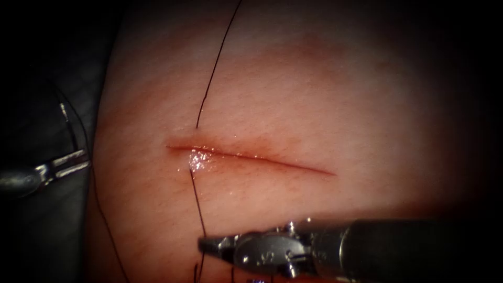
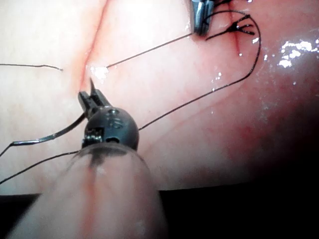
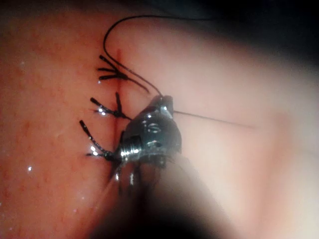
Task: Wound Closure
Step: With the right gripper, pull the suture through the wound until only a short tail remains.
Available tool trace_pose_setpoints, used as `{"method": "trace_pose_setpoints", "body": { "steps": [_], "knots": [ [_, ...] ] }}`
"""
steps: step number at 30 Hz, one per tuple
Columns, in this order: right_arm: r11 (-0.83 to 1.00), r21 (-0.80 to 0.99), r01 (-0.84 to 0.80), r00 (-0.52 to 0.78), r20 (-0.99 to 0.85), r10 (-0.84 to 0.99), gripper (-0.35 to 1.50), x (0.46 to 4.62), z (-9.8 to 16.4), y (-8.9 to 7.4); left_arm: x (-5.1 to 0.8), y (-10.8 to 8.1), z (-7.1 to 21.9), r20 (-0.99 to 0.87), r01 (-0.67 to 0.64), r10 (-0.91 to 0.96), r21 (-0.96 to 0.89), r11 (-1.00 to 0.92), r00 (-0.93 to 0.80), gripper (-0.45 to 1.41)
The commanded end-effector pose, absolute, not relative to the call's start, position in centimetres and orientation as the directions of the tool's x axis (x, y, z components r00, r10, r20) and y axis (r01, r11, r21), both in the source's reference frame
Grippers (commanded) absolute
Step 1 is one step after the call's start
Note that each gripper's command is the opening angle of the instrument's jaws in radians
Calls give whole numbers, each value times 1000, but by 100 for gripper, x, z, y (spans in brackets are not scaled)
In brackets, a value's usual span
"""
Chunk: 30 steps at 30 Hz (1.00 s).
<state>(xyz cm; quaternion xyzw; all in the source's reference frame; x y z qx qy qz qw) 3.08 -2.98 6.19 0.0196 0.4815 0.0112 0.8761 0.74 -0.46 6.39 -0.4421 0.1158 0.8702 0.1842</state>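
The cut (image 1: 251, 157) runs across the tissue (image 1: 325, 94). Dark thread (image 1: 209, 84) comes down from the far side, enters the tissue near the cut's left end and comes out on the near side. From there it leads to my right tool (image 1: 201, 243), which is shut on it. The same grip on the thread (image 3: 209, 118) shows at the right tool (image 3: 167, 102) in its wrist view. My left tool (image 1: 84, 161) sits off the tissue's left edge. In the left wrist view the left tool (image 2: 92, 97) is shut on the curved needle (image 2: 50, 135), which is out of the tissue with thread trailing from its end.
Wet red fluid (image 1: 198, 160) glistens where the thread crosses the cut. Earlier stitches with short cut ends (image 3: 107, 74) lie along a second cut near the right tool. A slack loop of thread (image 1: 102, 220) hangs along the tissue's left edge. Dark surround borders the tissue on the left.
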Motion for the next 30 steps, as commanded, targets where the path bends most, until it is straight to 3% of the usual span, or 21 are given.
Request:
{"method": "trace_pose_setpoints", "body": {
  "steps": [1, 8, 9, 10, 11, 12, 13, 16, 23, 30],
  "knots": [
    [999, 51, 2, 533, -845, 42, -35, 313, 612, -316, 69, -48, 645, -813, -422, 218, 38, -906, -540, -45],
    [998, 57, 16, 522, -852, 41, -35, 316, 577, -347, 70, -47, 645, -813, -421, 218, 37, -906, -540, -45],
    [998, 62, 13, 519, -854, 47, -11, 317, 575, -342, 70, -47, 645, -813, -421, 218, 37, -906, -540, -45],
    [998, 62, 13, 519, -854, 47, -11, 317, 575, -342, 70, -47, 645, -813, -421, 218, 37, -906, -540, -45],
    [998, 69, 3, 513, -856, 58, 15, 317, 575, -338, 70, -47, 645, -813, -421, 218, 37, -906, -540, -45],
    [1000, 29, -2, 495, -869, 26, 78, 315, 578, -324, 70, -47, 645, -813, -421, 218, 37, -906, -540, -45],
    [1000, 29, -2, 495, -869, 26, 78, 315, 578, -324, 70, -47, 645, -813, -421, 218, 37, -906, -540, -45],
    [999, -13, -51, 443, -896, 11, 140, 309, 583, -294, 71, -47, 645, -813, -421, 218, 37, -906, -540, -45],
    [996, -40, -82, 415, -910, -3, 146, 291, 595, -234, 71, -47, 645, -813, -421, 218, 36, -907, -540, -45],
    [993, -66, -98, 428, -904, -18, 145, 303, 642, -198, 71, -47, 645, -813, -421, 218, 37, -906, -540, -45]
  ]
}}
